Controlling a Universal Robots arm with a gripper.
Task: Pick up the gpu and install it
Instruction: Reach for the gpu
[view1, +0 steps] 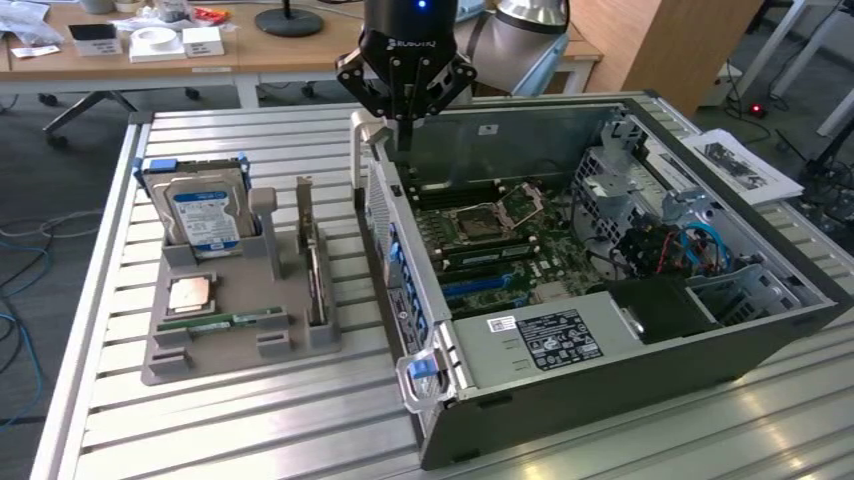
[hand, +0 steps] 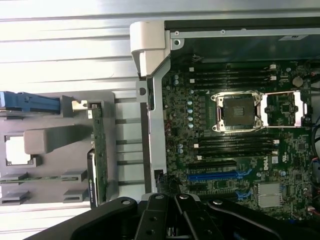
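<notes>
Gray holder tray (view1: 214, 357), left of the exterior frame: hard drive (view1: 200, 215), chip (view1: 191, 292), memory stick (view1: 220, 322), and the gpu (view1: 310, 255) standing on edge in the slot nearest the case. Open computer case (view1: 641, 385) sits beside it on the table (view1: 240, 430), motherboard (view1: 487, 245) exposed. End effector (view1: 400, 125) hovers over the case's upper-left corner, fingers pressed together, holding nothing.

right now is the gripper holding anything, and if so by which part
Nothing is held. The gripper is shut and empty above the computer case, while the gpu stands on edge in the grey holder.
</notes>
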